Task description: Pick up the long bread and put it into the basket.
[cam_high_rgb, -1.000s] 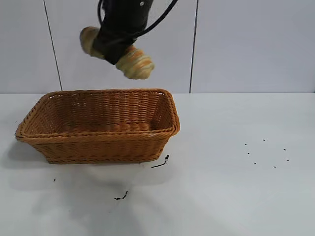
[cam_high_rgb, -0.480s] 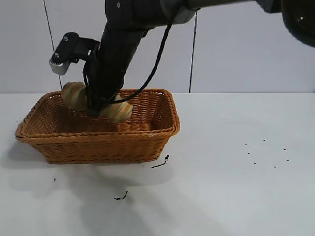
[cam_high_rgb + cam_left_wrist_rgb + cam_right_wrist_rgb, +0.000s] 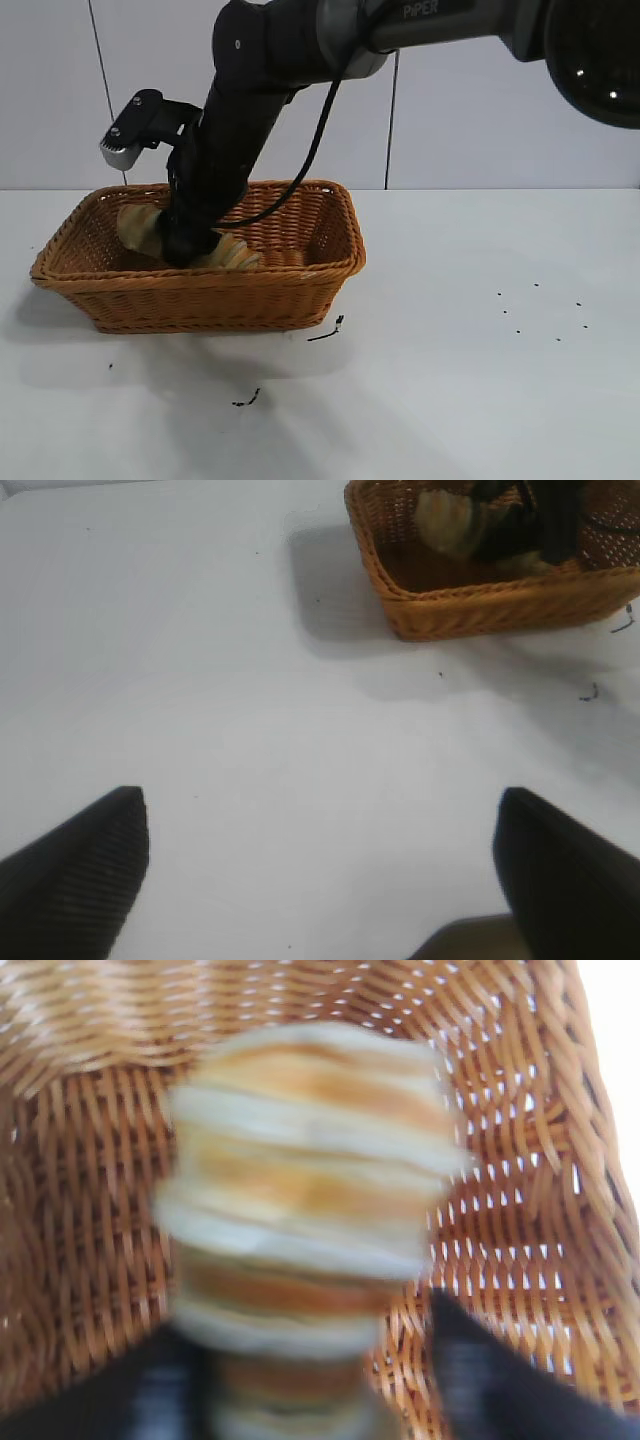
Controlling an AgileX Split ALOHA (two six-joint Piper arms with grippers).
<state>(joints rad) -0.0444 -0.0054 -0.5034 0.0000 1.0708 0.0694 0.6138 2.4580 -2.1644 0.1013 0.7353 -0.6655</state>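
Lowered long bread (image 3: 140, 232) inside basket (image 3: 320, 280), right pincer (image 3: 188, 245) gripping, white table (image 3: 480, 380)

i see the long bread (image 3: 305, 1185) filling the middle of the frame, its pale and orange-brown bands stacked one over another (blurred at the edges). behind it on every side is the woven floor and wall of the basket (image 3: 520, 1140). dark finger shapes (image 3: 500, 1370) sit at the lower corners, flanking the loaf's lower end.
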